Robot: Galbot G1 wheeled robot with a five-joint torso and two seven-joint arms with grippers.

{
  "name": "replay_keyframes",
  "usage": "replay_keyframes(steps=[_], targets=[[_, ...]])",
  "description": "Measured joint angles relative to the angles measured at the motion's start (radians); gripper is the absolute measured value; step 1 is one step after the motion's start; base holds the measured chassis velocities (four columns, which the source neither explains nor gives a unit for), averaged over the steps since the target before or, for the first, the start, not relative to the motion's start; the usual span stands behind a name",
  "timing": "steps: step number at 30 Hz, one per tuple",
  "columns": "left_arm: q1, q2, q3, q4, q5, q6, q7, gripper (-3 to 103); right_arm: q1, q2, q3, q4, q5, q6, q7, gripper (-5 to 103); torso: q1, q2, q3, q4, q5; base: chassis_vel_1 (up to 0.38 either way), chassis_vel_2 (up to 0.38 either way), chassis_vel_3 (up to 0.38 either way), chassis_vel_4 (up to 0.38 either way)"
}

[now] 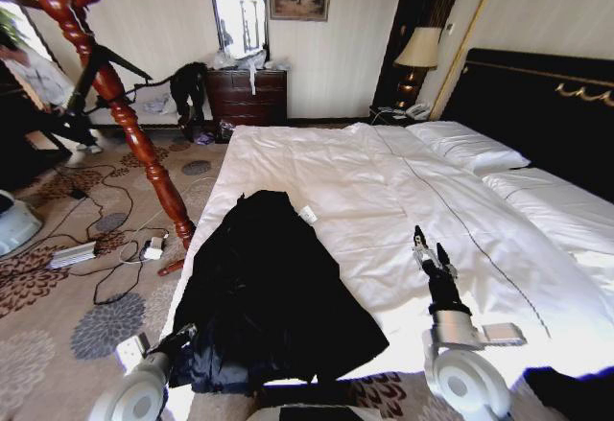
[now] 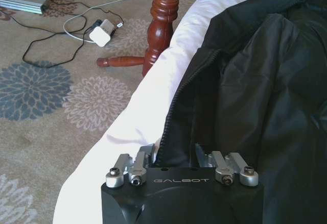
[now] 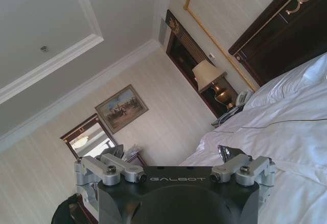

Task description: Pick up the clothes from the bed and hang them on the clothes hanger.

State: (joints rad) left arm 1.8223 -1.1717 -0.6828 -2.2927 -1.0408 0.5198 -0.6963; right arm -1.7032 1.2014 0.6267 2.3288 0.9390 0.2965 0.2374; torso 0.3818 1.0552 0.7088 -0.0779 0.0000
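While the black clothes lie flat on the bed's near left part (beside the clothes hanger), the left hand sits at their hem; whether it is clenched I cannot tell. Raised over the duvet, the right hand is released, grasping nothing.

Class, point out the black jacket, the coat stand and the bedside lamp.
black jacket (image 1: 273,287), head view, middle of its back.
coat stand (image 1: 123,112), head view, turned pole.
bedside lamp (image 1: 418,49), head view, shade.

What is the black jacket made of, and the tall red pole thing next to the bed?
The jacket looks like thin, smooth cloth, maybe nylon: it shines a little and lies in soft wrinkles. The coat stand looks like wood with shiny red-brown varnish: it has rounded carved bulges and glints in the light.
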Motion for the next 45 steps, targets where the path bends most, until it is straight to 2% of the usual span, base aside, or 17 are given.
replay_keyframes(steps=[3,5,9,11,16,21,24,25,27,29,32,35,38,39,42,43,45], targets=[[0.010,0.000,0.001,-0.014,0.001,0.000,-0.010,30,-0.005,0.005,-0.001,0.002,-0.003,-0.001,0.002,100,0.000,0.000,0.000,0.0000,0.0000,0.000,0.000,0.000,0.000],[0.013,0.001,0.000,-0.019,0.001,0.000,-0.015,30,-0.006,0.006,-0.001,0.003,-0.004,-0.001,0.003,100,0.000,0.000,0.000,0.0000,0.0000,0.000,0.000,0.000,0.000],[0.026,-0.001,-0.007,-0.054,-0.024,0.011,-0.062,8,-0.011,0.008,-0.001,0.007,-0.005,-0.003,0.007,100,0.000,0.000,0.000,0.0000,0.0000,0.000,0.000,0.000,0.000],[0.032,-0.005,-0.011,-0.070,-0.041,0.014,-0.075,3,-0.012,0.009,0.000,0.007,-0.005,-0.004,0.009,100,0.000,0.000,0.000,0.0000,0.0000,0.000,0.000,0.000,0.000],[0.050,-0.012,-0.028,-0.107,-0.059,0.006,-0.098,0,-0.011,0.010,-0.001,0.007,-0.005,-0.008,0.014,100,0.000,0.000,0.000,0.0000,0.0000,0.000,0.000,0.000,0.000],[0.075,-0.018,-0.100,-0.170,-0.129,-0.005,-0.112,0,-0.010,0.011,-0.001,0.007,-0.005,-0.009,0.018,100,0.000,0.000,0.000,0.0000,-0.0001,0.000,0.000,0.000,0.000],[0.092,-0.017,-0.173,-0.205,-0.221,0.011,-0.112,0,-0.013,0.013,0.003,0.009,-0.005,-0.010,0.019,100,0.000,0.000,0.000,0.0000,0.0001,0.000,0.000,0.000,0.000],[0.092,-0.017,-0.173,-0.205,-0.221,0.011,-0.112,0,-0.013,0.013,0.003,0.009,-0.005,-0.010,0.019,100,0.000,0.000,0.000,0.0000,0.0001,0.000,0.000,0.000,0.000],[0.114,-0.005,-0.306,-0.212,-0.338,0.045,-0.117,0,-0.013,0.013,0.010,0.012,-0.004,-0.010,0.021,100,0.000,0.000,0.000,0.0000,-0.0001,0.000,0.000,0.000,0.000],[0.116,0.007,-0.374,-0.212,-0.383,0.059,-0.123,0,-0.009,0.012,0.012,0.012,-0.003,-0.010,0.021,100,0.000,0.000,0.000,0.0000,0.0000,0.000,0.000,0.000,0.000],[0.108,0.017,-0.391,-0.212,-0.407,0.068,-0.130,0,-0.006,0.010,0.012,0.012,-0.002,-0.010,0.021,100,0.000,0.000,0.000,0.0001,0.0000,0.000,0.000,0.000,0.000],[0.088,0.026,-0.359,-0.212,-0.413,0.079,-0.127,0,-0.003,0.008,0.010,0.009,-0.002,-0.010,0.021,100,0.000,0.000,0.000,0.0001,0.0000,0.000,0.000,0.000,0.000],[0.012,0.051,-0.203,-0.211,-0.307,0.082,-0.054,0,0.000,0.000,0.009,0.004,0.000,-0.011,0.022,100,0.000,0.000,0.000,-0.0005,-0.0001,0.000,0.000,0.000,0.000],[0.012,0.051,-0.203,-0.211,-0.307,0.082,-0.054,0,0.000,0.000,0.009,0.004,0.000,-0.011,0.022,100,0.000,0.000,0.000,-0.0005,-0.0001,0.000,0.000,0.000,0.000],[-0.034,0.067,-0.089,-0.210,-0.289,0.104,0.029,0,0.006,-0.014,0.007,-0.003,0.001,-0.011,0.023,100,0.000,0.000,0.000,0.0003,0.0000,0.000,0.000,0.000,0.000],[-0.034,0.067,-0.089,-0.210,-0.289,0.104,0.029,0,0.006,-0.014,0.007,-0.003,0.001,-0.011,0.023,100,0.000,0.000,0.000,0.0003,0.0000,0.000,0.000,0.000,0.000],[-0.075,0.098,-0.039,-0.209,-0.320,0.118,0.094,0,0.005,-0.022,0.011,-0.005,0.002,-0.011,0.023,100,0.000,0.000,0.000,-0.0001,-0.0001,0.000,0.000,0.000,0.000]])
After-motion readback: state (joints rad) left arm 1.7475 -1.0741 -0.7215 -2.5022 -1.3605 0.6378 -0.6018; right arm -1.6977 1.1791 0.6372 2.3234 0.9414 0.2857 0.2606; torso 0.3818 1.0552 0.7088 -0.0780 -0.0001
